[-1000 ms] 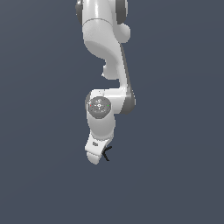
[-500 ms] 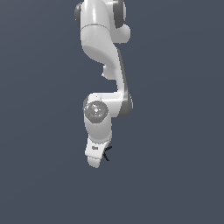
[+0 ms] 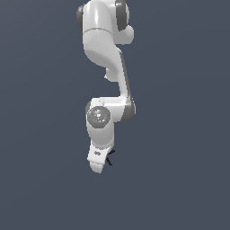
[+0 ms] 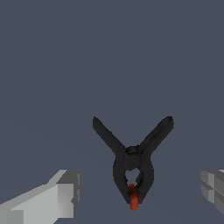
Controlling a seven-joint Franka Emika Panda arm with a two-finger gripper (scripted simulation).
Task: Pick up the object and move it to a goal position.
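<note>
One black spring clamp with two splayed handles and a red tip lies on the plain grey floor, between the two fingers of the gripper, which are spread wide and touch nothing. In the exterior view the arm hides most of the clamp.

We find no text, label, brand, number or sign that can be read in either view. The arm bears plain white and grey surfaces with a small dark mark on the hand, too small to read, and the clamp is plain black with a red tip, carrying no lettering. The grey ground around them shows nothing written.
</note>
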